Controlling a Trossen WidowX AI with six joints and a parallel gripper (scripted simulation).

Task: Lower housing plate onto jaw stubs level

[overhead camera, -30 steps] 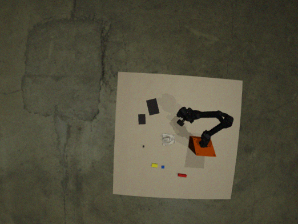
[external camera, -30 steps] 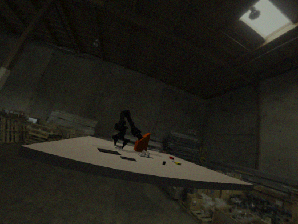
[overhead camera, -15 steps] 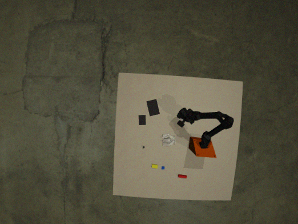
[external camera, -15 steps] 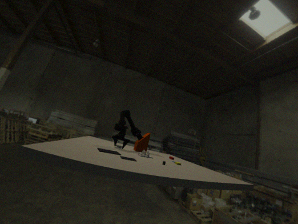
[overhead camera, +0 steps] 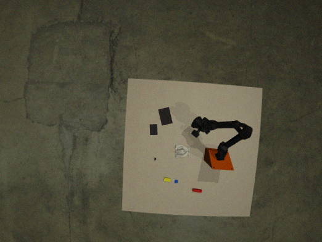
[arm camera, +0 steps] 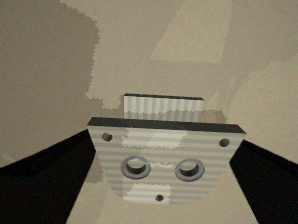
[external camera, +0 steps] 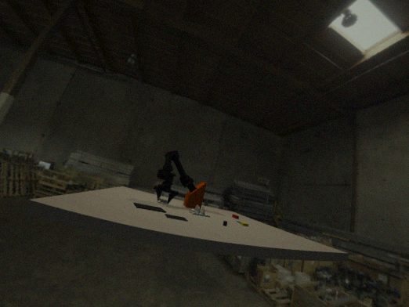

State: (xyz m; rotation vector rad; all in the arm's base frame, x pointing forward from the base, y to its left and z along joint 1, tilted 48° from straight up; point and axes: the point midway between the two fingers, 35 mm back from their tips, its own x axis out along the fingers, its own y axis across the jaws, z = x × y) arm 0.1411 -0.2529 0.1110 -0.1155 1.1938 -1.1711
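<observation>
The housing plate [arm camera: 162,151] [external camera: 162,201] is pale and striped, with two ringed holes, small corner holes and a raised block behind its long edge. It is low at the table, away from the jaw assembly. My gripper [arm camera: 162,137] [external camera: 164,200] is open around it, one finger beside each end of the long edge. The fingertips look very close to the ends; I cannot tell whether they touch. The pale jaw assembly [overhead camera: 182,152] [external camera: 200,212] stands near the table's middle. Its pins and stubs are too small to tell. In the top view the arm hides the plate.
Two dark flat rectangles [overhead camera: 165,116] [overhead camera: 153,129] lie left of the arm. A small dark piece [overhead camera: 155,158], a yellow block [overhead camera: 167,179], a blue cube [overhead camera: 176,181] and a red block [overhead camera: 197,190] lie around the assembly. The orange arm mount [overhead camera: 226,163] stands to its right.
</observation>
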